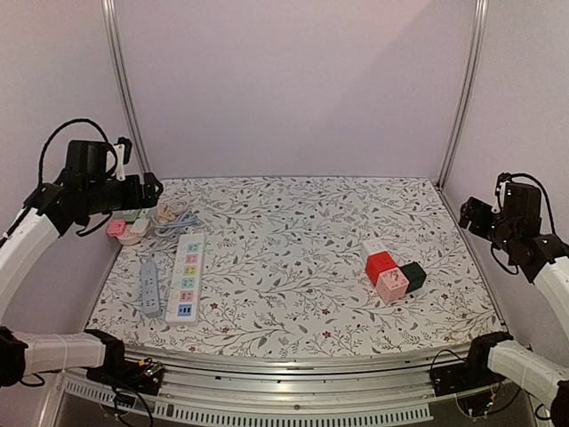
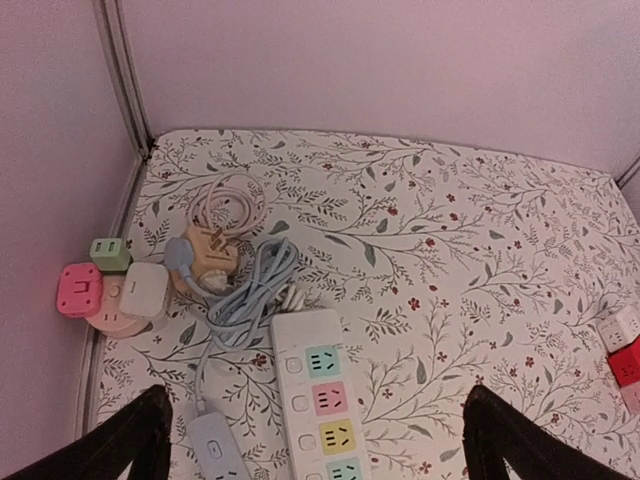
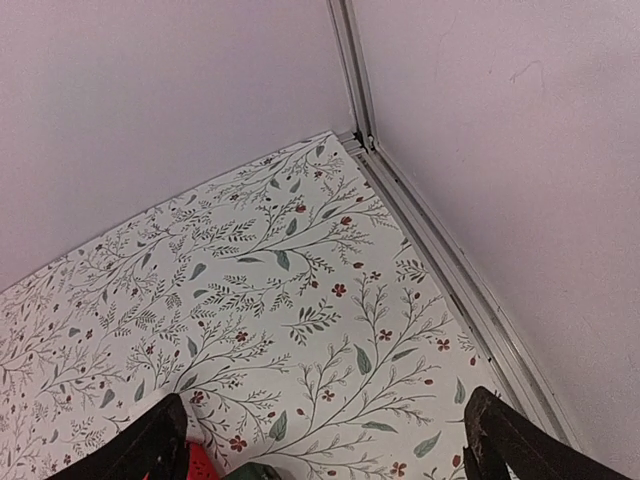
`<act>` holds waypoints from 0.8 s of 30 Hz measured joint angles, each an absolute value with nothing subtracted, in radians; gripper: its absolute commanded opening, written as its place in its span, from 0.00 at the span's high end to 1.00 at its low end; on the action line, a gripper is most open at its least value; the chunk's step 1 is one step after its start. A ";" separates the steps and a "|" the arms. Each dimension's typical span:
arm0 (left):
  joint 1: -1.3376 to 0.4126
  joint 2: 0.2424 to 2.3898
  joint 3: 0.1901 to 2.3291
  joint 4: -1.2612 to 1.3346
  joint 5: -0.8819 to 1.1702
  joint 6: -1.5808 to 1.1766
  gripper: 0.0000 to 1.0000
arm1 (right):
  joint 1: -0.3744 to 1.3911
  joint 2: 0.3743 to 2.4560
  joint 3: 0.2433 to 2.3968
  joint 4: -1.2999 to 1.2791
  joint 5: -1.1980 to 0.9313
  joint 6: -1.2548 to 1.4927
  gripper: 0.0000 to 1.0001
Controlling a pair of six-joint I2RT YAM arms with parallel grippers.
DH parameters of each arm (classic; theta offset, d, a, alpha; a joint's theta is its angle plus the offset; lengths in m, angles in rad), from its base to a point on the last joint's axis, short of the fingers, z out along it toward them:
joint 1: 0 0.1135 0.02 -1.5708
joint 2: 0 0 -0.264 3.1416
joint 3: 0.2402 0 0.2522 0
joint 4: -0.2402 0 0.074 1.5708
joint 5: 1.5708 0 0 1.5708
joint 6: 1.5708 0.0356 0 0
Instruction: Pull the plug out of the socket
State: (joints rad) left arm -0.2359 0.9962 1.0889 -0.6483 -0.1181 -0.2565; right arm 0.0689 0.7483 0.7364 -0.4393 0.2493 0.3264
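Overhead and wrist views, read left to right. My left gripper (image 1: 149, 188) hangs above the back-left corner of the floral-patterned tabletop (image 1: 293, 222), its jaws spread wide with nothing between them. Below it lies a cluster: a pink cube adapter (image 2: 78, 288), a small green cube adapter (image 2: 109, 252) and a white cube adapter (image 2: 145, 290), packed together against the left wall.

Just right of these sits the tan cube socket (image 2: 208, 255), with the blue-grey plug (image 2: 180, 262) pressed against its left face; how far the plug is seated cannot be told. A coiled pink cord (image 2: 228, 198) lies behind the socket, and a looped light-blue cable (image 2: 255, 290) lies in front of it.

Nearer my bases, a slim grey power strip (image 1: 151, 286) lies beside a white power strip with coloured outlets (image 1: 187, 277), the two apart and roughly parallel.

Right of centre, four cube adapters touch one another: white (image 1: 373, 247), red (image 1: 380, 265), pink (image 1: 392, 285), dark green (image 1: 412, 274).

My right gripper (image 1: 471, 216) hangs at the right edge of the table, well apart from the plug, jaws wide and empty.
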 measured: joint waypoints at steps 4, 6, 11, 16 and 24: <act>-0.303 1.069 1.161 -0.615 -0.093 -0.266 0.01 | 0.112 0.811 0.833 -0.574 0.194 0.341 0.09; -0.311 1.106 1.187 -0.593 -0.070 -0.266 0.00 | 0.147 0.857 0.868 -0.624 0.161 0.348 0.09; -0.311 1.166 1.176 -0.558 -0.055 -0.253 0.00 | 0.281 1.009 0.915 -0.729 0.089 0.336 0.15; -0.311 1.169 1.121 -0.567 -0.052 -0.258 0.00 | 0.398 1.180 0.973 -0.784 0.076 0.300 0.19; -0.312 1.120 1.111 -0.565 -0.078 -0.251 0.01 | 0.518 1.419 1.105 -0.800 0.095 0.256 0.25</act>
